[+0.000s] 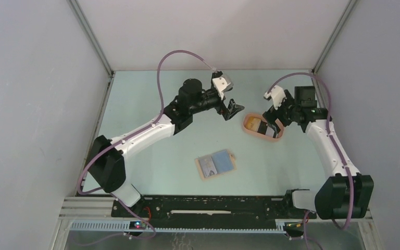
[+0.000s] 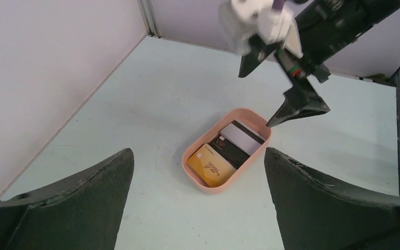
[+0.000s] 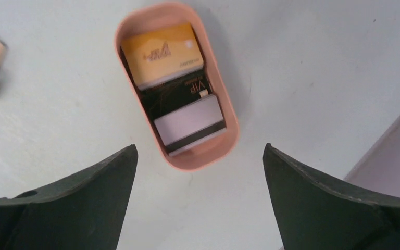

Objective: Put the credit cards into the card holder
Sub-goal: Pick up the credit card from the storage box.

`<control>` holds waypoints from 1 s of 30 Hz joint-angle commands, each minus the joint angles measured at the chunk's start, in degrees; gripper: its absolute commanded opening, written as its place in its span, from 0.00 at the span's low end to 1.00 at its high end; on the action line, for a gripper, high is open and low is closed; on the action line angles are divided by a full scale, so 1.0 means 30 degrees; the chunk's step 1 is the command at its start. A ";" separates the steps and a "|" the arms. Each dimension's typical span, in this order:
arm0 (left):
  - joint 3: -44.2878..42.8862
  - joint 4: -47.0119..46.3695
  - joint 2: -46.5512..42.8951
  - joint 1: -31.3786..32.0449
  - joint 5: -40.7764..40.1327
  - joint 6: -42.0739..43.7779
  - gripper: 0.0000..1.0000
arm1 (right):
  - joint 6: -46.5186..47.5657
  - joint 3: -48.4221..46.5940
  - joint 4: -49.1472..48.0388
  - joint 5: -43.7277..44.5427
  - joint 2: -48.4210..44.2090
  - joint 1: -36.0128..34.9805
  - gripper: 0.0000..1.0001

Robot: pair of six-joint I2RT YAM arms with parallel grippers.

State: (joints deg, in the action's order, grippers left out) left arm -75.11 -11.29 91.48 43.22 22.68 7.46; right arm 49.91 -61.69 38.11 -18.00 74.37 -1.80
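Cards (image 3: 174,96), orange-yellow, black and stripe-backed grey, lie overlapped in the peach tray (image 3: 224,151), seemingly staged for picking. The right end effector (image 1: 273,124) hangs spread and empty above them, ready to grab. The left end effector (image 1: 231,110), also spread, hovers beside the tray, with the open holder (image 1: 216,164) well apart on the tabletop (image 1: 151,172).

The black card (image 2: 230,152) in the peach tray (image 2: 200,183) carries the pale letters "VIP" near one short end, and both wrist views show them. The orange-yellow card (image 2: 211,165) next to it bears a slanted white logo and a line of small print along one edge, both too blurred to read. Any print on the blue card (image 1: 222,161) and the grey card (image 1: 207,165) in the card holder (image 1: 232,157) is too small to read.
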 commanded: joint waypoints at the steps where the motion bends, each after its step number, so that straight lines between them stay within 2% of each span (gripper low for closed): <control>1: 0.1096 -0.3153 -0.1085 -0.0371 -0.0543 -0.1470 1.00 | -0.6940 -0.0910 -0.1576 -0.3138 -0.0871 0.0363 1.00; 4: 0.0930 -0.3831 -0.0470 -0.0676 -0.0118 -0.2994 1.00 | -1.0977 -0.1077 -0.1145 -0.6752 0.0063 0.1125 1.00; 6: 0.0521 -0.3902 0.0162 -0.0972 0.0501 -0.4266 1.00 | -1.3998 -0.0517 -0.2510 -0.8220 0.0863 0.1917 0.99; 10: 0.0044 -0.4784 0.1731 -0.1568 0.1260 -0.6849 0.99 | -2.0212 0.3138 -0.8107 -0.9192 0.1173 0.3162 0.94; 13: -0.0671 -0.4800 0.3094 -0.1777 0.1206 -0.8315 0.91 | -2.3098 0.4596 -1.0835 -0.8671 0.1219 0.3296 0.89; 17: -0.2350 -0.3527 0.5106 -0.1900 0.1425 -0.9444 0.76 | -2.5113 0.4626 -1.2368 -0.8454 0.2432 0.3267 0.84; 20: -0.3512 -0.2357 0.6227 -0.1901 0.1173 -0.9681 0.71 | -2.5907 0.4416 -1.3096 -0.8247 0.4083 0.3238 0.76; 24: -0.4947 -0.0435 0.7283 -0.1898 0.0567 -0.9491 0.64 | -2.5948 0.2850 -1.2074 -0.8056 0.6240 0.3116 0.68; 26: -0.5875 0.0974 0.7822 -0.1878 0.0243 -0.9231 0.60 | -2.5658 0.2165 -1.1146 -0.7739 0.7002 0.2916 0.66; 30: -0.6966 0.3062 0.8417 -0.1849 -0.0508 -0.8309 0.58 | -2.5367 0.1902 -1.0641 -0.6912 0.7445 0.2604 0.65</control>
State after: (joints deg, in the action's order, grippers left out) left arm -90.72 -9.04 115.79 37.63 23.81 -19.49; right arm -25.74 -53.69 4.78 -41.25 96.60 7.25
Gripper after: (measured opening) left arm 0.583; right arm 0.653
